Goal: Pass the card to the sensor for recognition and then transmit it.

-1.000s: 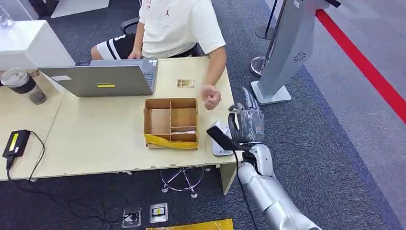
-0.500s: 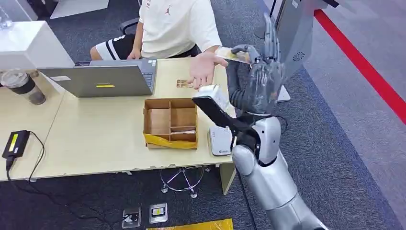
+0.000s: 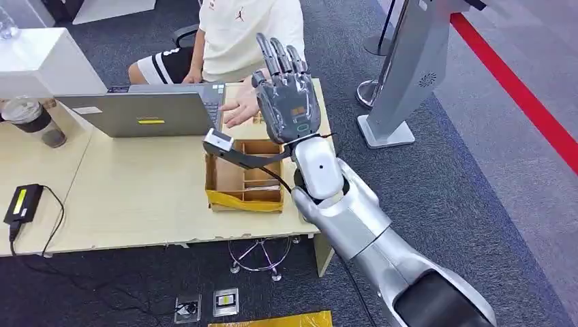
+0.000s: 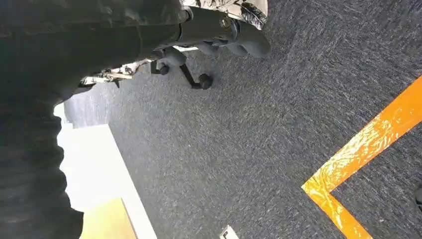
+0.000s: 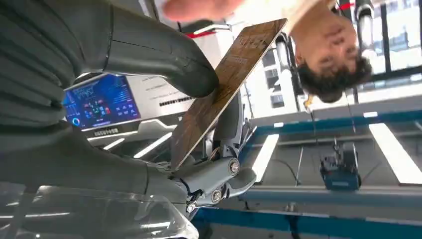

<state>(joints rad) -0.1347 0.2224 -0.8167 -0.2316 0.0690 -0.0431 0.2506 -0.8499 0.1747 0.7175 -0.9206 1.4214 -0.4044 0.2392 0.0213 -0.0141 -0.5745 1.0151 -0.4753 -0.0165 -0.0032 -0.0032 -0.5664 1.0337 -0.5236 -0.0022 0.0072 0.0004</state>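
Looks like an office or reception hall: laptop (image 3: 146, 112) near the desk's (image 3: 136, 197) far edge, person (image 3: 238, 34) seated behind it, grey carpet (image 3: 463, 170), a kiosk (image 3: 409, 68) off its right edge.

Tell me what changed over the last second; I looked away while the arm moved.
The right hand rose from beside the table's right edge and swung left over the table, keeping the card pinched under its thumb. The person's hand opened and reached toward it. The laptop, the cardboard box and the card on the table stayed put.
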